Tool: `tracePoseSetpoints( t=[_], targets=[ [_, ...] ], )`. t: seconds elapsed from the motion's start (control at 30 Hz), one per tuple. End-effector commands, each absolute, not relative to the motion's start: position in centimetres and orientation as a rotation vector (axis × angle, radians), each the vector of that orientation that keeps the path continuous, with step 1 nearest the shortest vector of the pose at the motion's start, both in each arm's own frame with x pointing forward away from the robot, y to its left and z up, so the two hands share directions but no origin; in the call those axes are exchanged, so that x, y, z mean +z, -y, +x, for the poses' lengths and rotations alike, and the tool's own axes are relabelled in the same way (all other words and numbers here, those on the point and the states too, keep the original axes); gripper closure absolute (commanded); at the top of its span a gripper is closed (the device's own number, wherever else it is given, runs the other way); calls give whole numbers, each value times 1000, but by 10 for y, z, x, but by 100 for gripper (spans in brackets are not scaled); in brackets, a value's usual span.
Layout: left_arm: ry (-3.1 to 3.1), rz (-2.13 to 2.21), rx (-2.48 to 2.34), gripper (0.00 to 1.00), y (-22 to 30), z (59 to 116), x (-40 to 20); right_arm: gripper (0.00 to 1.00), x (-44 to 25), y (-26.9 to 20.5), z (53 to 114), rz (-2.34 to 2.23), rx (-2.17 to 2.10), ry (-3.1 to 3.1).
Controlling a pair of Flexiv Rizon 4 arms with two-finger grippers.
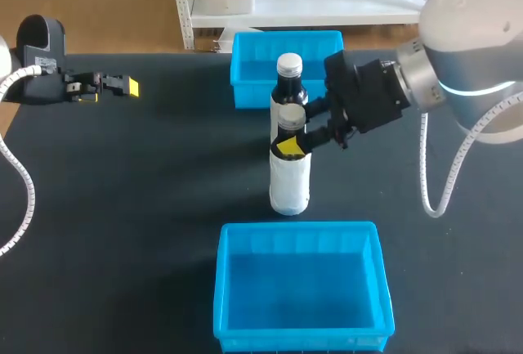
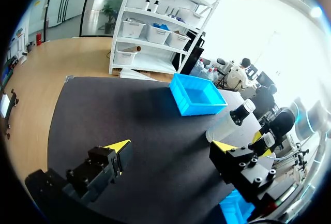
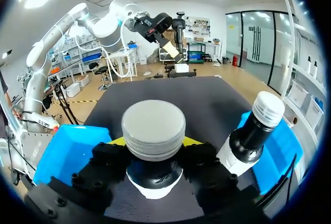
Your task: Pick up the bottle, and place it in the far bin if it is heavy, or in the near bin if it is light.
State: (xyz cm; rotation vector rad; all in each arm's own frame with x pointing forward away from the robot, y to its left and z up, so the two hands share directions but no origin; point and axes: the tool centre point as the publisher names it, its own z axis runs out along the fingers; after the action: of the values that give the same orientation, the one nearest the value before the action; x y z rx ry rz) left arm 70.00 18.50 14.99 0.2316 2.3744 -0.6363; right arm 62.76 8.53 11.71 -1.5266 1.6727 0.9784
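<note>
Two dark bottles with white labels stand mid-table between the bins. The nearer bottle has a grey cap; my right gripper is closing on its neck. In the right wrist view the fingers are on both sides of that bottle, and the second bottle stands beside them. That second bottle is just behind the nearer one, in front of the far blue bin. The near blue bin is empty. My left gripper is open at the far left, its fingers wide apart.
The left wrist view looks across the dark mat to the far bin, a bottle and my right gripper. Open mat lies to the left of the bottles. The right wrist view has a bin on either side of the gripper.
</note>
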Motion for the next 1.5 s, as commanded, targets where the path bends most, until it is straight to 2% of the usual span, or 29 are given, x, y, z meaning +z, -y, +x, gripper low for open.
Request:
tracePoseSetpoints(
  t=[0.03,0.5,0.67,0.97,1.03,1.1,1.5],
  targets=[
    [-2374,232,-636,0,-185,700,150,53,116,-84,626,-1525,980,-1666],
    [-2374,232,-636,0,-185,700,150,53,113,-85,618,-1532,999,-1665],
    [-2374,232,-636,0,-185,700,150,57,112,-87,616,-1535,1007,-1662],
    [-2374,232,-636,0,-185,700,150,79,112,-87,616,-1534,1009,-1664],
    [-2374,232,-636,0,-185,700,150,86,112,-87,616,-1533,1008,-1664],
    [-2374,232,-636,0,-185,700,150,100,112,-87,616,-1531,1007,-1663],
    [-2374,232,-636,0,-185,700,150,100,118,-85,617,-1527,994,-1656]
  ],
)
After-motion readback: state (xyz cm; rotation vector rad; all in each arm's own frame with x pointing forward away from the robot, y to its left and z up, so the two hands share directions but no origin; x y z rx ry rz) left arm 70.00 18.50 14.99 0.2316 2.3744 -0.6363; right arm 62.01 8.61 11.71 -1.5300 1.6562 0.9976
